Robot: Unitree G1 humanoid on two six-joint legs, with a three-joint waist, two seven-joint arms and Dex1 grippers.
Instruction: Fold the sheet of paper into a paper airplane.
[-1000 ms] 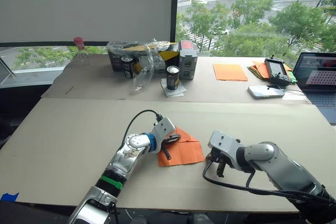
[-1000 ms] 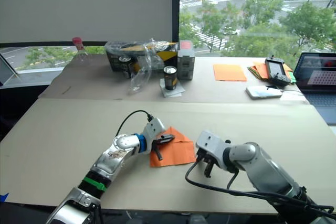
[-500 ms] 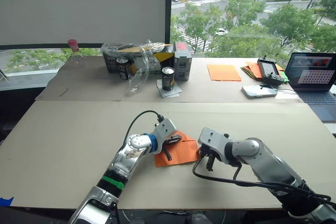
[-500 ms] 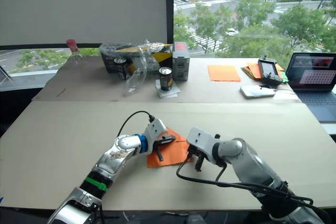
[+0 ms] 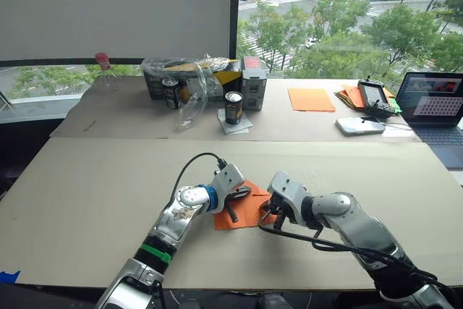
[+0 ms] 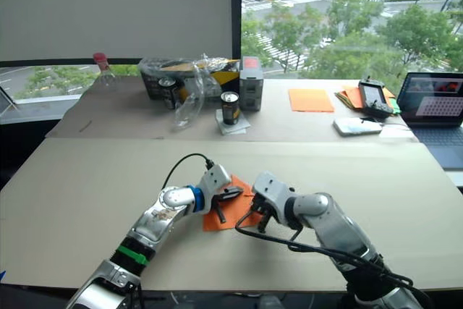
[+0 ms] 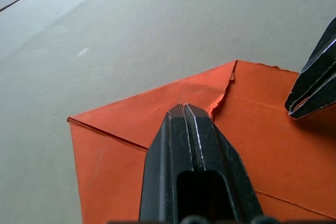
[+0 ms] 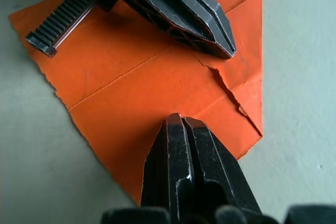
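The sheet of paper point(image 5: 251, 206) lies flat on the near table as a bright orange folded wedge with crease lines and a small tear point(image 7: 223, 90) along one fold. My left gripper point(image 5: 244, 193) is shut, and its tip point(image 7: 184, 108) presses down on the paper's upper layer near the tear. From the right, my right gripper point(image 5: 265, 216) is also shut, its tip point(image 8: 178, 120) resting on the paper near its right edge. Neither gripper holds the paper between its fingers. The two tips are a short distance apart over the sheet.
On the far table stand two cans point(image 5: 237, 106), a grey box point(image 5: 252, 83), a crumpled plastic bag point(image 5: 194, 88) and a red-capped bottle point(image 5: 103, 70). A smooth orange sheet point(image 5: 312, 99), a paper stack point(image 5: 353, 96), a handheld device point(image 5: 377, 96), a phone point(image 5: 359, 126) and a laptop point(image 5: 434, 105) sit at the right.
My right gripper has moved left from the bare table onto the paper's right part. The left gripper has stayed pressed on the sheet. The camera shifted slightly.
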